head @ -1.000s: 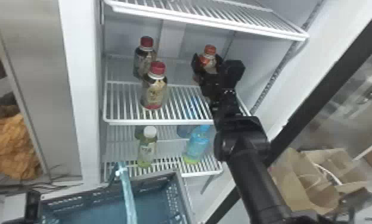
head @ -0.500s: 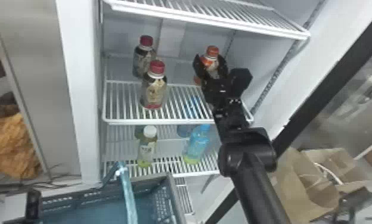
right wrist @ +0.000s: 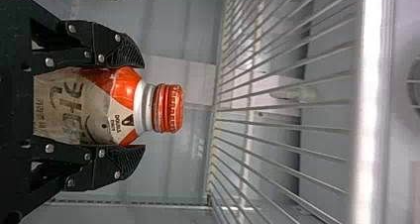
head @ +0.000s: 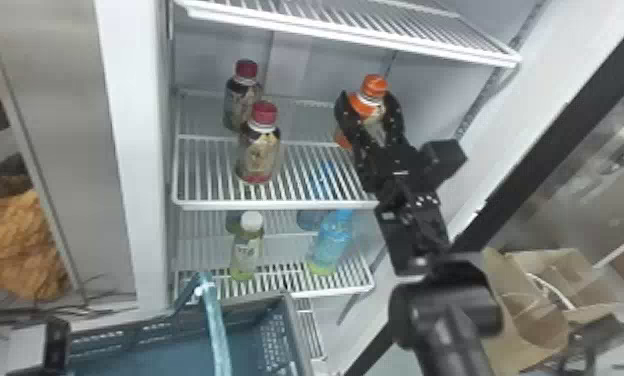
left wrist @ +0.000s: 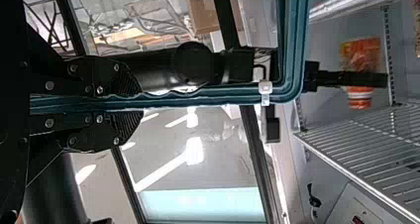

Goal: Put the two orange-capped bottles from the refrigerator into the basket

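Note:
On the refrigerator's middle level, my right gripper has its fingers against both sides of an orange-capped bottle, whose cap leans right. The right wrist view has the same bottle pinched below its neck by my right gripper; whether its base touches the shelf, I cannot tell. My left gripper is shut on the teal basket handle. That handle rises over the blue-grey basket at the lower left, in front of the refrigerator. The left wrist view also includes the orange bottle.
Two red-capped bottles stand left on the middle shelf. Below are a white-capped bottle and a blue one. The upper shelf overhangs the right gripper. Paper bags lie at the lower right.
My right gripper and the orange-capped bottle have shifted right together in the head view. The basket has slid slightly left and down there; the other bottles stay put.

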Robot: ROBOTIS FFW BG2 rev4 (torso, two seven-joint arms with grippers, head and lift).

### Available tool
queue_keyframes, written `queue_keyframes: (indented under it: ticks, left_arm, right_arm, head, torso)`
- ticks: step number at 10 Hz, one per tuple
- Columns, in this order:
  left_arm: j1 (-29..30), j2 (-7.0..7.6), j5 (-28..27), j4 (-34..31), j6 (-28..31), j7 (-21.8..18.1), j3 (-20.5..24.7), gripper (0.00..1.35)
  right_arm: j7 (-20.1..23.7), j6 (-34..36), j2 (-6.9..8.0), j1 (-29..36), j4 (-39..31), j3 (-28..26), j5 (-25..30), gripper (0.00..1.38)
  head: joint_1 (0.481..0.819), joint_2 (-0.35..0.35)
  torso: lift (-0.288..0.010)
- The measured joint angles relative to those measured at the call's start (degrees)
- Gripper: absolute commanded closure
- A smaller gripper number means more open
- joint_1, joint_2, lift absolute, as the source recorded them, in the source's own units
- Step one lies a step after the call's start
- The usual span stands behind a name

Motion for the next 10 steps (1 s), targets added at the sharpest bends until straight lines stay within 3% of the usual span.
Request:
queue_keyframes:
  ticks: [4,6,10]
  left_arm:
    - [0.16,-0.13,0.00,0.00,0.00,-0.05,0.27,1.20]
    - [0.16,-0.35,-0.10,0.00,0.00,-0.20,0.83,1.20]
    - [0.13,-0.47,-0.20,0.00,0.00,-0.22,0.73,1.20]
  right_arm:
    - [1.29,10.78,-0.02,17.40,-24.92,-1.46,-7.10,0.79]
    - [2.75,15.13,0.73,25.55,-35.39,-3.00,-9.82,0.79]
    - [7.72,27.78,1.34,40.19,-49.94,-1.76,-13.85,0.79]
  head:
    - [0.695,-0.350]
    - [0.695,-0.350]
    - [0.695,-0.350]
  torso:
    - [-0.040]
    - [-0.040]
    - [-0.040]
